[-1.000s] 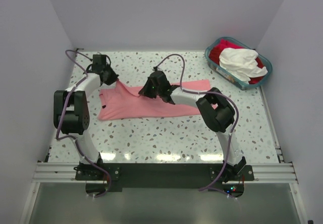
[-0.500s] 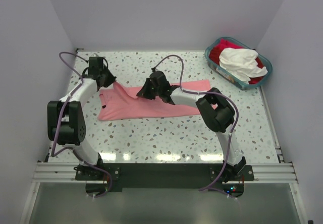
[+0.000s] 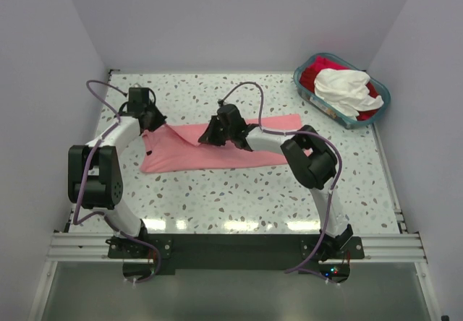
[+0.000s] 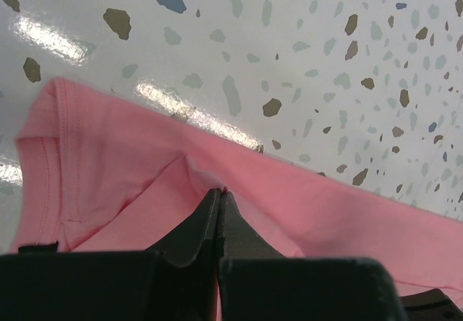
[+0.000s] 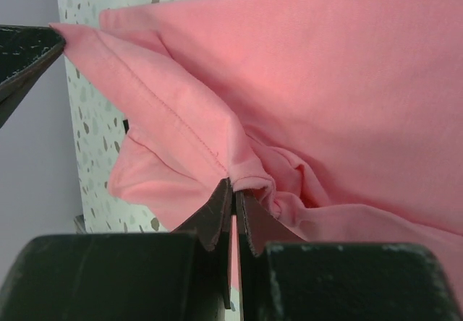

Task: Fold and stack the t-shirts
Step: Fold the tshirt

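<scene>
A salmon-pink t-shirt [image 3: 217, 147] lies spread across the middle of the table. My left gripper [image 3: 153, 122] is shut on a fold of the pink t-shirt at its far left corner [image 4: 221, 191]. My right gripper [image 3: 210, 137] is shut on a bunched hem of the same shirt near its far middle edge [image 5: 235, 183], lifting the cloth slightly. The left fingertip shows at the left edge of the right wrist view [image 5: 22, 53]. A white t-shirt [image 3: 346, 88] and a red t-shirt [image 3: 312, 74] lie in the basket at the back right.
A teal-blue plastic basket [image 3: 305, 93] stands at the far right corner of the speckled table [image 3: 239, 198]. Grey walls enclose the table on the left, back and right. A metal rail runs along the near edge [image 3: 231, 247].
My left gripper has moved slightly nearer with the shirt corner. My right gripper has lowered a little, and the raised fold between them has flattened somewhat.
</scene>
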### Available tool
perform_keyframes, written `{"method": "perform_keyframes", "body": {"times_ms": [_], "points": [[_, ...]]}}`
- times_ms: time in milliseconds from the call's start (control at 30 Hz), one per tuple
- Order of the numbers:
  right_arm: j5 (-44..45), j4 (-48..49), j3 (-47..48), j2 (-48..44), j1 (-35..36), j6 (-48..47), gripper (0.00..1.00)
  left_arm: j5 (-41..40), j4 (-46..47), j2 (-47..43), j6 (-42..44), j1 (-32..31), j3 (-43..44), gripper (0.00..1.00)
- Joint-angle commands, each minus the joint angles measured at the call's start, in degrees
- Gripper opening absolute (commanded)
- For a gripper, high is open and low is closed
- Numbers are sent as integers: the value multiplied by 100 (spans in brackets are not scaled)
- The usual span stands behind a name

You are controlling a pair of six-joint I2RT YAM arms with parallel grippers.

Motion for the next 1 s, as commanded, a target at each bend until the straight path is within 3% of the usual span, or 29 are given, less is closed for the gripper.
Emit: {"method": "perform_keyframes", "body": {"times_ms": [0,500,800,967], "points": [[-195,181,-58,-126,-27,-136,2,-32,242,-124,115,-30,-73,0],[-529,23,65,50,-27,-373,2,-199,321,-282,-34,-30,-564,0],[-652,-161,109,111,-27,-540,8,-532,347,-264,-175,-30,-846,0],[-679,-390,136,-55,-27,-768,19,-762,172,-299,-166,-22,-767,0]]}}
